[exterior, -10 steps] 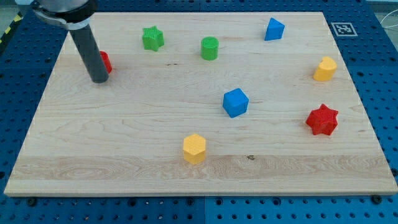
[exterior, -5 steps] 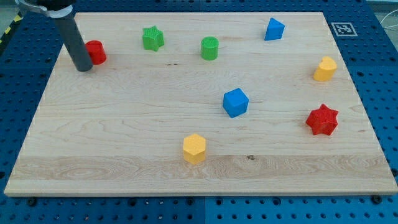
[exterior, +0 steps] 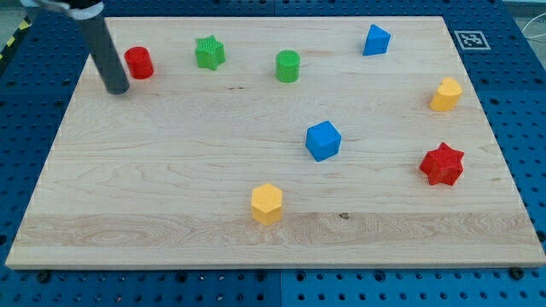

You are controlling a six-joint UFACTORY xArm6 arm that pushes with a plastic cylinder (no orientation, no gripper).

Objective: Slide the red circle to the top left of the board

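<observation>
My tip [exterior: 119,89] sits on the board [exterior: 171,222] near its upper left corner, just to the view's left of the red circle [exterior: 138,62] and a little below it; a thin strip of bare wood shows between rod and block, so I judge them just apart, not touching. There are no fingers on this rig to be apart or together, only the straight dark rod, which leans up out of the view's top left. The red circle stands in the upper left part of the board, close to the top edge but some way in from the left edge, with the green star [exterior: 208,52] to its right and the green cylinder [exterior: 288,66] further along. I read this as the closing step: the block is nearly home and wants only a small nudge leftward. From where I am, though, I'm on the wrong side for that. My next move calls for bringing the tip around to the block's right side, through the gap before the green star without knocking it, then pushing gently toward the corner and stopping short of the edge.
</observation>
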